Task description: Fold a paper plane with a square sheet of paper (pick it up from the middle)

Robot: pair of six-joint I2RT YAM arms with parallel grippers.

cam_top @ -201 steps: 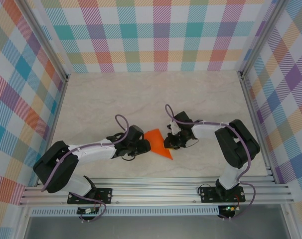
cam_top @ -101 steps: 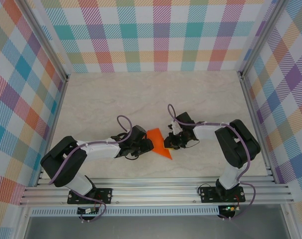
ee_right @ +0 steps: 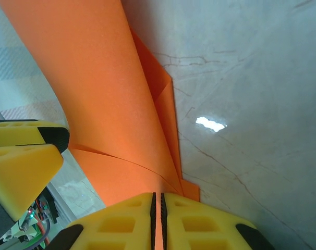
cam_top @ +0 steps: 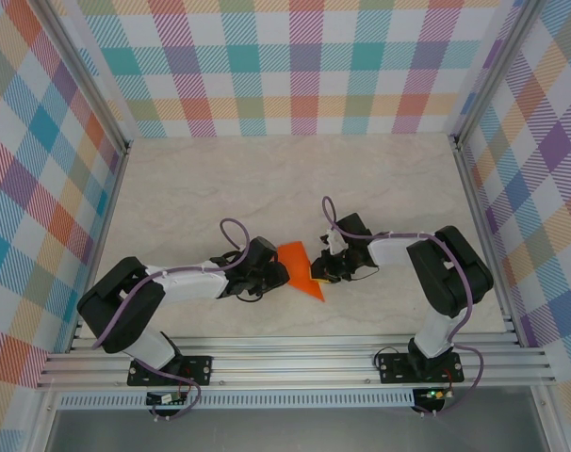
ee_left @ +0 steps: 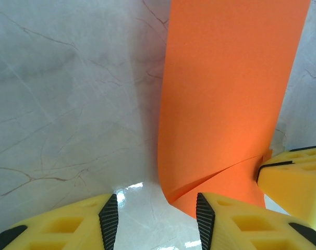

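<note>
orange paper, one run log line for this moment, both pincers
thin orange creased paper sheet: partly folded, curving upward | right pincer: shut on sheet edge | left pincer: open, sheet corner inside its gap

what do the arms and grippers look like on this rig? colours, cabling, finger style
The left arm and right arm match: white links, bulky black joints, a purple cable looped along each. The left gripper and right gripper have chunky yellow fingers with moulded pockets and black pads. No markings visible.

The left hand [cam_top: 279,274] has edged right toward the orange paper [cam_top: 298,265], its arm drawn inward.
</note>
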